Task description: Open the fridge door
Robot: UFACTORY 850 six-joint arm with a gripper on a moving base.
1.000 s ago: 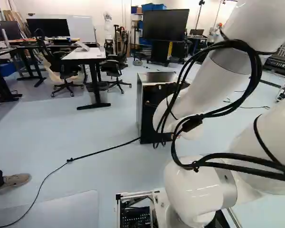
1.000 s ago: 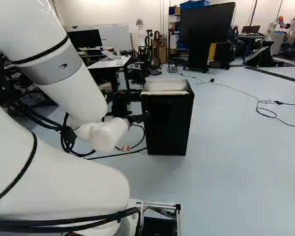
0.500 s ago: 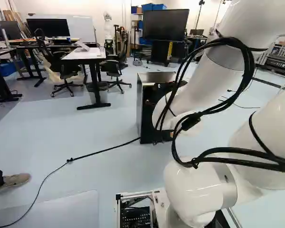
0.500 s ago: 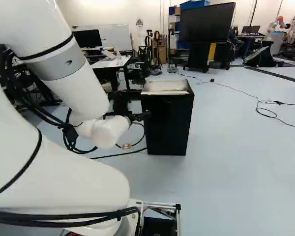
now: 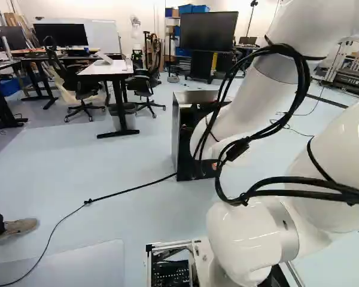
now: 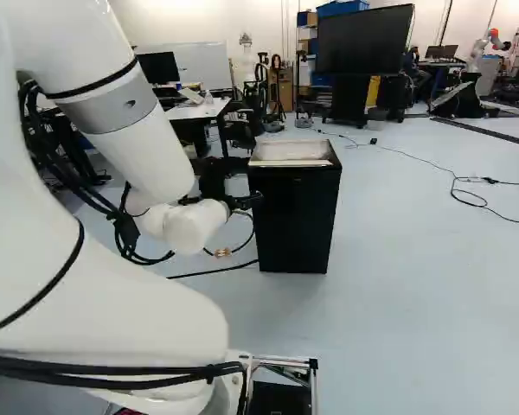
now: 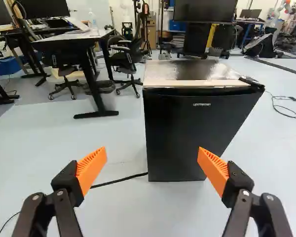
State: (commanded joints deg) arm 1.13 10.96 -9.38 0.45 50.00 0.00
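At the left edge of the black fridge (image 6: 296, 220) in the right base view shows my gripper (image 6: 244, 201), with the wrist behind it. The wrist view has the gripper (image 7: 152, 159) open, its orange pads (image 7: 91, 170) wide apart and nothing between them. Ahead of it stands the small fridge, upright on the floor, its black door (image 7: 195, 131) closed against the body. The light top (image 7: 187, 71) has a dark hinge piece at one front corner. In the left base view my arm covers much of the fridge front; its metallic side (image 5: 185, 140) shows.
A black cable (image 5: 131, 189) runs over the floor to the fridge's foot. Beyond the fridge are a white desk (image 5: 105, 68), office chairs and a large screen (image 6: 363, 39). Someone's shoe (image 5: 19, 227) is at the left of the left base view. Another robot (image 6: 493, 43) stands far back.
My arm's upper links have shifted, leftward in the left base view and rightward in the right one. The wrist has shifted slightly sideways. Base and fridge have stayed put.
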